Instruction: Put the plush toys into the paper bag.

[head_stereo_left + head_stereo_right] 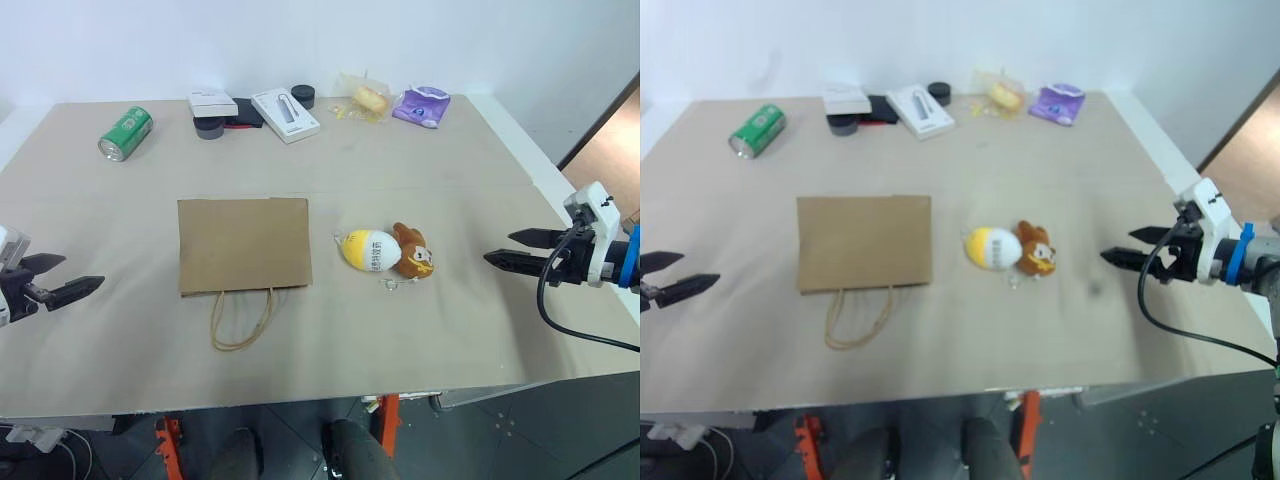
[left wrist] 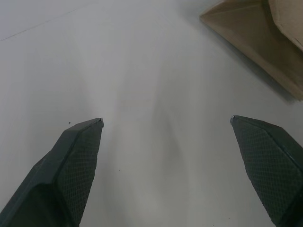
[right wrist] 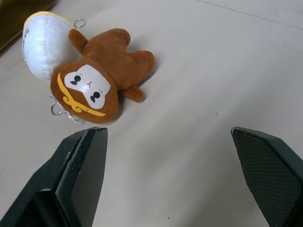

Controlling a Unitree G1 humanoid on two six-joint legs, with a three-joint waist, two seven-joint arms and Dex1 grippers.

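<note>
Meanwhile both plush toys (image 1: 385, 251) lay mid-frame, right of the flat paper bag (image 1: 243, 244); left gripper (image 1: 68, 277) and right gripper (image 1: 512, 248) gaped wide, empty.

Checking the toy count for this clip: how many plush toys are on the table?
2. The yellow-and-white egg-shaped toy lies just right of the paper bag; the brown animal toy lies against the egg's right side. None looks hidden.

The table (image 1: 450, 200) carries paper bag (image 1: 243, 244), plush toys (image 1: 386, 251), can (image 1: 125, 133).
</note>
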